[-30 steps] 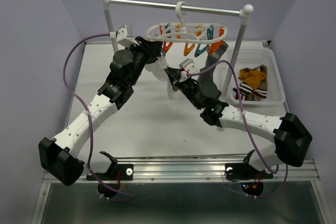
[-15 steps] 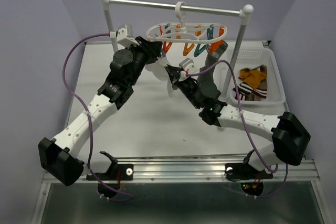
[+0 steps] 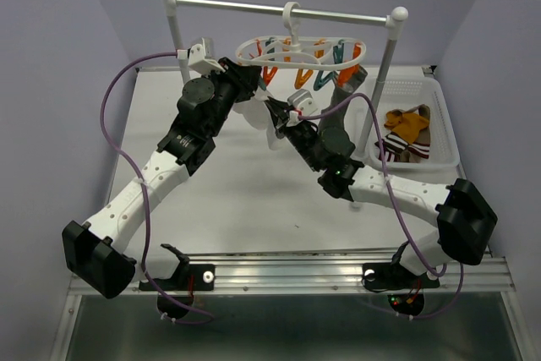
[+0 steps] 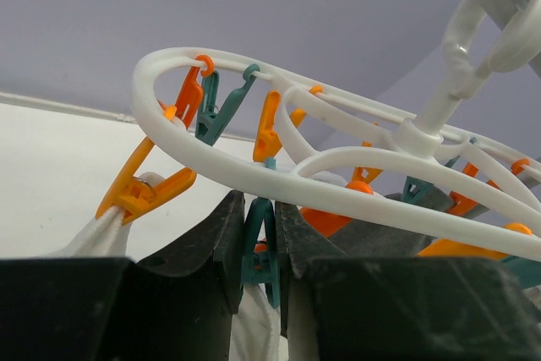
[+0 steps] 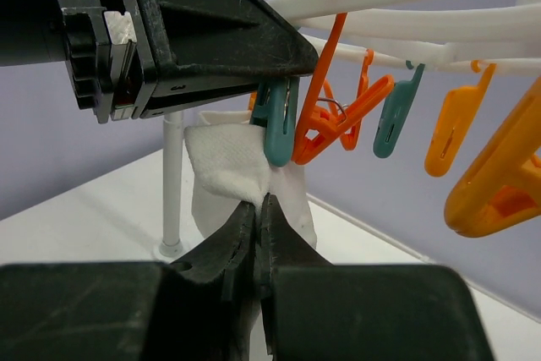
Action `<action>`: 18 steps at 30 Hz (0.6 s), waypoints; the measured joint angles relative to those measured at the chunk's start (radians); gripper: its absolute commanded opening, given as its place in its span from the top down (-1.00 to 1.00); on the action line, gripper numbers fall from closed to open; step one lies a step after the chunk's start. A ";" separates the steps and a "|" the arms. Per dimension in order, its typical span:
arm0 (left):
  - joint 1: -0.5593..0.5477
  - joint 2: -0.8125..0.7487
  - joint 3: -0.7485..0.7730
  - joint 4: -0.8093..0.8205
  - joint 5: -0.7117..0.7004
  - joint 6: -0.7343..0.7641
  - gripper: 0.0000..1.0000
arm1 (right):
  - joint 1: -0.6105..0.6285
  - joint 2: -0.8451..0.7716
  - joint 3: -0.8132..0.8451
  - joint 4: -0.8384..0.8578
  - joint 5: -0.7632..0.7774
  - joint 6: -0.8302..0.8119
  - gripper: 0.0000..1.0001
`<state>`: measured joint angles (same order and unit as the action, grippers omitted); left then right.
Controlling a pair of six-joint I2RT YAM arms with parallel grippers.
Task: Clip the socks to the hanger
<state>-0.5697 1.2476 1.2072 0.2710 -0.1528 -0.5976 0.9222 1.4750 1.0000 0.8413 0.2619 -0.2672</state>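
Note:
The white hanger (image 3: 296, 50) hangs from the rail, its orange and teal clips dangling under the rings (image 4: 355, 158). My left gripper (image 4: 259, 209) is shut on a teal clip (image 4: 258, 247), squeezing its handles just under the ring. My right gripper (image 5: 259, 202) is shut on the top edge of a white sock (image 5: 224, 162) and holds it right beneath that teal clip (image 5: 279, 128). From above, both grippers meet under the hanger's left end (image 3: 269, 103). Another white sock (image 4: 101, 238) hangs from an orange clip. A grey sock (image 3: 342, 90) hangs at the right.
The metal rail (image 3: 279, 10) with its ball-topped posts carries the hanger. A white perforated basket (image 3: 444, 154) at the right holds mustard and striped socks (image 3: 406, 128). The left post (image 5: 172, 183) stands close behind the held sock.
My right arm has crept up and left, bringing the white sock closer under the teal clip. The left gripper has kept its grip on the clip.

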 measured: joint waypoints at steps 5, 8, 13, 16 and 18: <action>0.000 0.000 0.000 0.000 -0.005 0.007 1.00 | -0.006 0.006 0.007 0.003 0.000 -0.007 0.97; 0.000 0.000 0.000 0.000 -0.005 0.010 1.00 | -0.006 0.011 0.009 0.005 0.000 -0.007 0.97; 0.000 0.000 0.000 0.000 -0.005 0.011 1.00 | -0.006 0.034 0.020 0.009 0.005 -0.006 0.97; 0.000 0.004 0.010 -0.010 -0.006 0.013 1.00 | -0.006 0.038 0.020 0.022 0.019 -0.006 0.97; 0.000 0.011 0.021 -0.018 -0.008 0.013 1.00 | -0.006 0.038 0.020 0.042 0.031 -0.006 0.97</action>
<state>-0.5697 1.2583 1.2278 0.2535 -0.1608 -0.5842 0.9157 1.5131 1.0203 0.8837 0.2932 -0.2729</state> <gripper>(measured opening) 0.273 0.067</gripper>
